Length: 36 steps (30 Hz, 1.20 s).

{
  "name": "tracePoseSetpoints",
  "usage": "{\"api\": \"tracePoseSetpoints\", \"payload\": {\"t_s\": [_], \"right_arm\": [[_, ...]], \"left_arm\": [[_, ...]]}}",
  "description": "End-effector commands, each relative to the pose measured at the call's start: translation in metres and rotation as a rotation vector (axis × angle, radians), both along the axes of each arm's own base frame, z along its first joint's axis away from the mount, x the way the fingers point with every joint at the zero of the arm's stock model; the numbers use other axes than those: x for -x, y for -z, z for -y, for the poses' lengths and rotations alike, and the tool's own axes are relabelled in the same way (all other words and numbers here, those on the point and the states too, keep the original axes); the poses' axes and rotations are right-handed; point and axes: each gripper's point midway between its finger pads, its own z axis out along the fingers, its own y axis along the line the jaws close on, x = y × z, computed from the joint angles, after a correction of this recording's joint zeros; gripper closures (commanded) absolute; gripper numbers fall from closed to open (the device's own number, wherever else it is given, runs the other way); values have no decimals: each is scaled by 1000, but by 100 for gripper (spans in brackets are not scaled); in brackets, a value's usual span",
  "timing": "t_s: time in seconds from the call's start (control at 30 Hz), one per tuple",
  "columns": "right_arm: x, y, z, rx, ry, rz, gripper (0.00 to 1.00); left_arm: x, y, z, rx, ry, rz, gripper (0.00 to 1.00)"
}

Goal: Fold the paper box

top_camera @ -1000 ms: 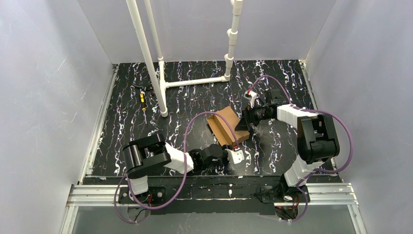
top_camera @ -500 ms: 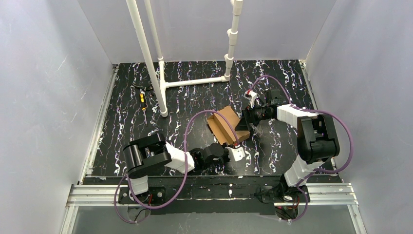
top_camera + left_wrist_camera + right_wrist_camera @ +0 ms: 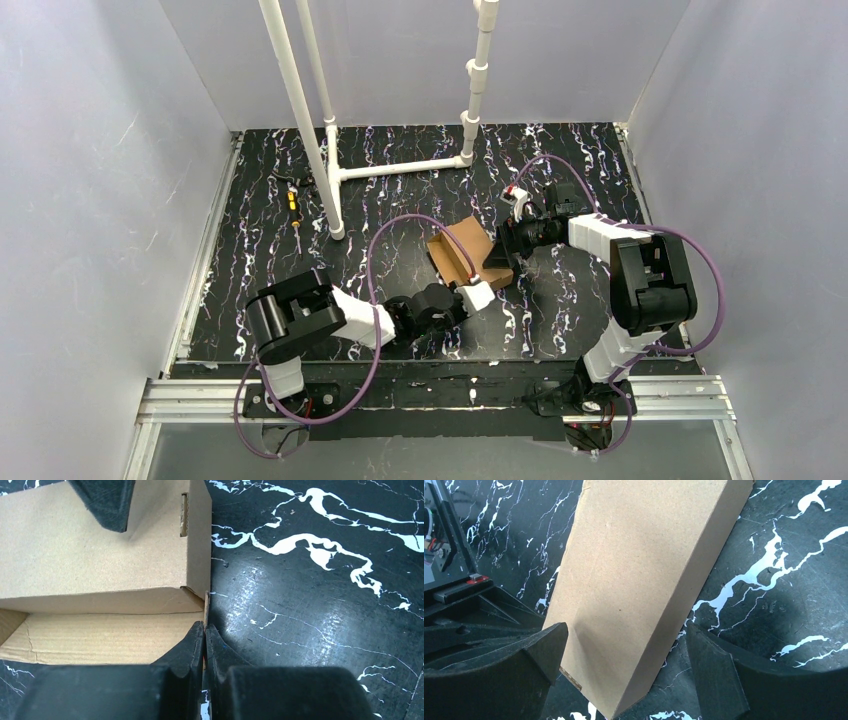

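Observation:
The brown cardboard paper box [image 3: 462, 248] lies mid-table, partly folded into a carton. My left gripper [image 3: 478, 294] is at its near end. In the left wrist view the left gripper [image 3: 205, 630] is shut on the thin edge of a side flap, with the box's closed top [image 3: 100, 550] and an open inner panel [image 3: 100, 637] to its left. My right gripper [image 3: 496, 258] is at the box's right side. In the right wrist view it [image 3: 626, 640] is open, its fingers on either side of the box [image 3: 644, 565], and I cannot tell whether they touch it.
A white pipe frame [image 3: 335, 170] stands at the back left of the black marbled table [image 3: 580, 160]. Small yellow and black parts [image 3: 292, 200] lie beside it. Grey walls close in on three sides. The left arm's body [image 3: 454, 595] shows left of the box.
My left gripper has moved away from the near edge toward the box, and the box's near end looks much the same. The right gripper has stayed in place.

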Motion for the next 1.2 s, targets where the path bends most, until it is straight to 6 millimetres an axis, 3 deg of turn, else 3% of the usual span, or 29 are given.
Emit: {"api": "tracePoseSetpoints", "payload": {"t_s": [0.0,0.73,1.17], "right_arm": [[-3,8,4,31,10,-5,3],[-6,20,10,79,33,-31,10],[3,14,1,32,-12,-39,11]], "left_arm": [[-2,-11,-7,59,-51,-61,100],[-6,-8,-14,114,-139,-142,100],[-11,-30,11,140,-125,-193,100]]}}
